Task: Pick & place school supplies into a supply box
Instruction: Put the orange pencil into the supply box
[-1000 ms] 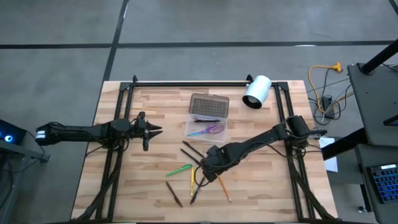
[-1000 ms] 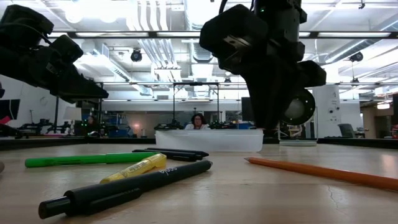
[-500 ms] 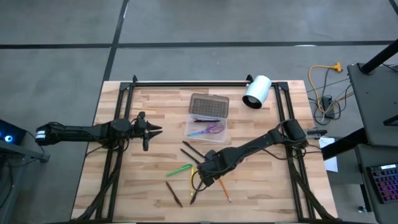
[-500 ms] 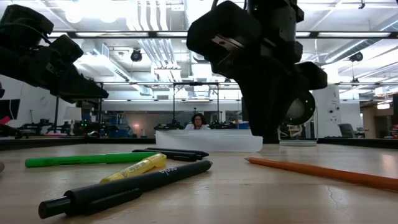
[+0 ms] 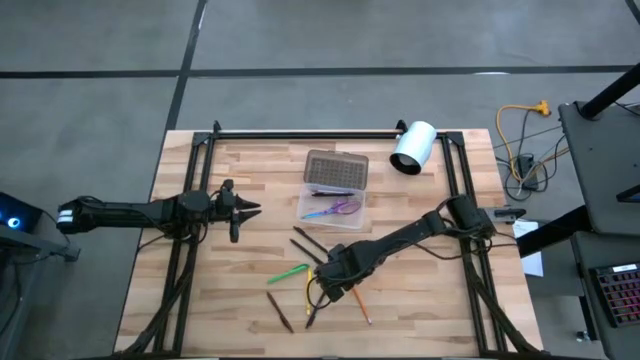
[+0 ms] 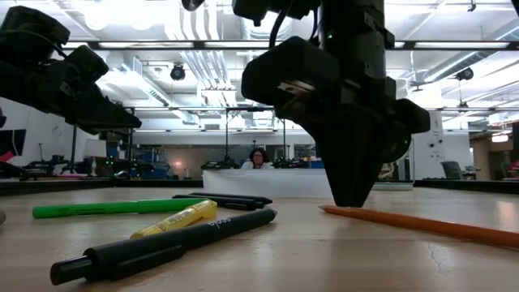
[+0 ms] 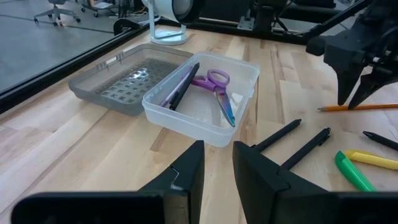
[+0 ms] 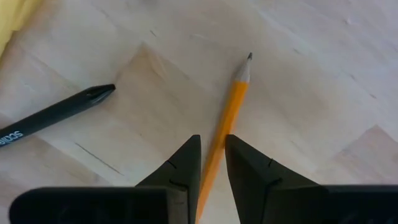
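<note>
At the left edge of the high view, the left arm reaches in over the wooden table (image 5: 200, 300), and the left gripper (image 5: 245, 210) hangs at mid-left, well apart from the supplies; its wrist view shows the two fingers (image 7: 186, 174) with a narrow gap between them and nothing in it. Toward the centre, in the upper middle of the frame, the supply box (image 5: 331, 204) lies open, its grey lid (image 5: 336, 171) folded back toward the table's far edge; purple-handled scissors (image 5: 338, 209) and a dark pen (image 7: 182, 86) lie inside the clear tray. Below the box, loose supplies are scattered on the wood: a green pen (image 5: 288, 272), a yellow marker (image 5: 309, 291), several dark pens (image 5: 306, 244) and an orange pencil (image 5: 357, 301). Just right of these, at lower centre, the right gripper (image 5: 338, 285) is down at the tabletop over the orange pencil; its fingers (image 8: 183, 168) stand slightly spread, one on each side of the pencil shaft, not visibly pinching it. At upper right, a white cylinder (image 5: 412, 147) rests near the table's corner.
</note>
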Robot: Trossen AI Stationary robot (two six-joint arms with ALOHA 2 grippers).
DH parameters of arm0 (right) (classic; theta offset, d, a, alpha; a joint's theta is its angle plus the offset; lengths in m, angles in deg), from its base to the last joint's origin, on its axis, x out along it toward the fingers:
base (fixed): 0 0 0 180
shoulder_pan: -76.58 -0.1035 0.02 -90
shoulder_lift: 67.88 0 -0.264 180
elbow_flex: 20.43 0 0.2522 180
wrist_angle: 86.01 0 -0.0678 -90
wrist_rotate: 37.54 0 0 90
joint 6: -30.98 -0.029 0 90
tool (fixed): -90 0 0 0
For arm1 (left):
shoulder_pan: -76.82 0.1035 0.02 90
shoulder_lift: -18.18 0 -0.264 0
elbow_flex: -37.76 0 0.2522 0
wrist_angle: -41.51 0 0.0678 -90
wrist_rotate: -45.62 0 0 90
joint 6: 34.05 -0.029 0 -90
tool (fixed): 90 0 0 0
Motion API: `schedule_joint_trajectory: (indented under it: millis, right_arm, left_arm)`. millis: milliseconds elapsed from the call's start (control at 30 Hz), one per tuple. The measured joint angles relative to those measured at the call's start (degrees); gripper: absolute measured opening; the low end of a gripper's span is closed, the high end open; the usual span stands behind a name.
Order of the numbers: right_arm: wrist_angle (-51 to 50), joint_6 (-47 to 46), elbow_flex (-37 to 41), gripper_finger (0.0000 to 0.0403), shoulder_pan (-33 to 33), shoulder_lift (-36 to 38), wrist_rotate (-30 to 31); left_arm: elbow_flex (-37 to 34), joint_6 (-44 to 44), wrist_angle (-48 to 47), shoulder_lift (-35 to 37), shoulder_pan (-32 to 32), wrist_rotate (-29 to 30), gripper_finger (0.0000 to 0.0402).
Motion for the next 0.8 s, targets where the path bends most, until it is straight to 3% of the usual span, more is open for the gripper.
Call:
schedule_joint_trajectory:
  millis: [533, 800]
  right_arm:
    - [-0.29, 2.05, 0.55, 0.0067, 1.04, -0.58, -1.25]
    - [-0.59, 4.99, 0.85, 0.0016, 1.26, -0.50, -1.54]
  left_arm:
    - [0.00, 0.00, 0.00, 0.00, 0.00, 0.01, 0.0069]
    - [0.00, 0.00, 0.00, 0.00, 0.00, -0.01, 0.0069]
